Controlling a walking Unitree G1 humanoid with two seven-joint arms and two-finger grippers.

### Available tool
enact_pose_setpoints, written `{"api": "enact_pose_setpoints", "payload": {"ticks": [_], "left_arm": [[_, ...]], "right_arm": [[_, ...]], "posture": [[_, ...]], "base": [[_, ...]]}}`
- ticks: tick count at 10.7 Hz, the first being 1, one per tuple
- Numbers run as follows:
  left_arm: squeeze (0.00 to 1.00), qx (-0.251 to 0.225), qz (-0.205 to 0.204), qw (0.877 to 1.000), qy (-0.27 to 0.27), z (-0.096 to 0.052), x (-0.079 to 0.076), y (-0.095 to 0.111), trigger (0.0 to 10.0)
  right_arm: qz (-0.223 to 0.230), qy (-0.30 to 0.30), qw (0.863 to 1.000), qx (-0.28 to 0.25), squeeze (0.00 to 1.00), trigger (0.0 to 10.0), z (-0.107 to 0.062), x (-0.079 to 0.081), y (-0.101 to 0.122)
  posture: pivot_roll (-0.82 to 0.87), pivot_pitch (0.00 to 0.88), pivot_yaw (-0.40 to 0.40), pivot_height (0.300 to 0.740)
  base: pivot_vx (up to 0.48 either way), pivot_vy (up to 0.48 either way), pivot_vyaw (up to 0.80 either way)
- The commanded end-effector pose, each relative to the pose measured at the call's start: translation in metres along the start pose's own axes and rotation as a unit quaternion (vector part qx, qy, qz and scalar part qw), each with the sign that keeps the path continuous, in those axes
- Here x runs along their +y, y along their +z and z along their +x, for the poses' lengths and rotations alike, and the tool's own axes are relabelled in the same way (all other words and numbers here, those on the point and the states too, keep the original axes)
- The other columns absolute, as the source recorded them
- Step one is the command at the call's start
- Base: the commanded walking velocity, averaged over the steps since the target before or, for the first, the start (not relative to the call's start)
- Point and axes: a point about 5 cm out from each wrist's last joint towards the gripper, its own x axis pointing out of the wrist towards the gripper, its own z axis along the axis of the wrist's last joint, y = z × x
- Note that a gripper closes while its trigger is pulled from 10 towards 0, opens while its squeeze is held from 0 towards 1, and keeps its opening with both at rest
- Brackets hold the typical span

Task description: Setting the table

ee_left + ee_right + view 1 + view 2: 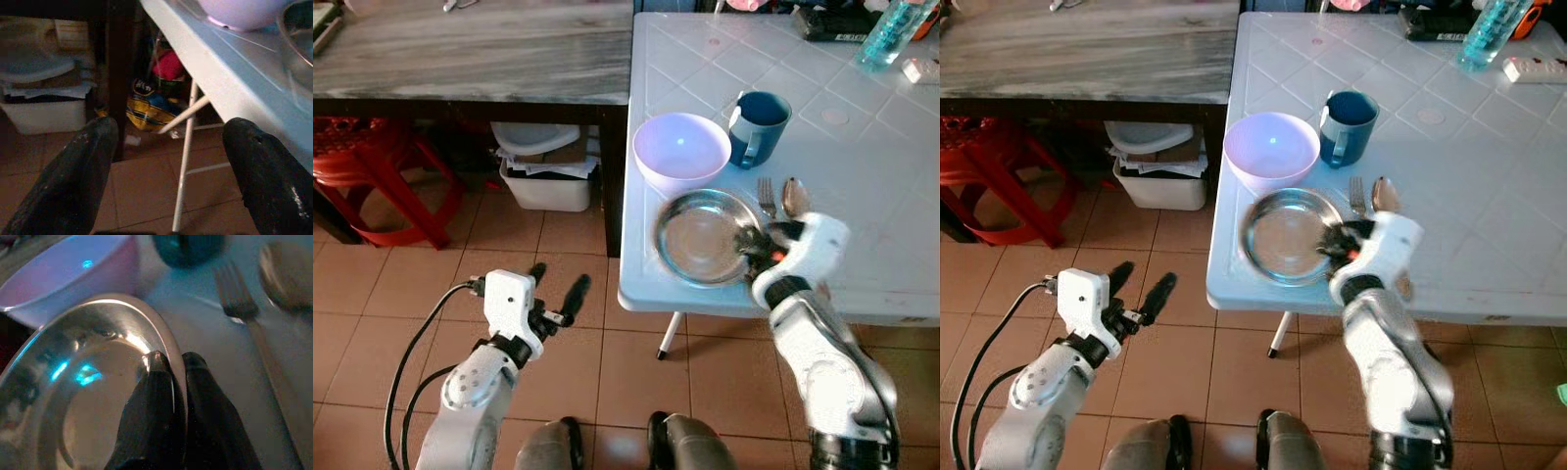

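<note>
A round steel plate [700,237] is held up above the front left corner of the white table [862,196]. My right gripper [751,245] is shut on the plate's right rim [173,357], one finger inside and one outside. Behind the plate stands a pale lilac bowl [681,149], with a blue mug [759,127] to its right. A fork [766,197] and a spoon [794,197] lie side by side right of the plate. My left gripper [558,292] hangs open over the floor, left of the table's edge, with nothing between its fingers.
A grey marble-topped table [470,49] stands at the left, with a white bin [548,176] under it and a red stool [372,176] beside. A bottle [891,29] and a dark box [832,22] sit at the table's far side. The floor is tiled.
</note>
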Motion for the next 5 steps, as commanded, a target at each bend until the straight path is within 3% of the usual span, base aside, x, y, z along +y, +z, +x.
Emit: {"api": "enact_pose_setpoints", "payload": {"ticks": [1, 4, 5], "left_arm": [[0.00, 0.004, 0.007, 1.000, 0.010, -0.001, 0.003, -0.002, 10.0], [0.00, -0.015, -0.002, 0.998, 0.067, 0.010, 0.014, 0.004, 10.0], [0.00, -0.027, 0.004, 0.996, 0.085, 0.013, 0.017, 0.008, 10.0]], "right_arm": [[-0.034, -0.041, 0.992, 0.111, 0.00, 10.0, -0.006, -0.013, -0.046], [-0.017, -0.047, 0.994, 0.097, 0.00, 10.0, -0.002, -0.016, -0.043], [-0.035, -0.041, 0.995, 0.086, 0.00, 10.0, 0.001, -0.014, -0.040]], "posture": [[-0.07, 0.167, 0.022, 0.740], [-0.08, 0.163, 0.021, 0.740], [-0.08, 0.152, 0.020, 0.740]], "base": [[0.000, 0.480, 0.00], [0.000, 0.480, 0.00], [0.000, 0.480, 0.00]]}}
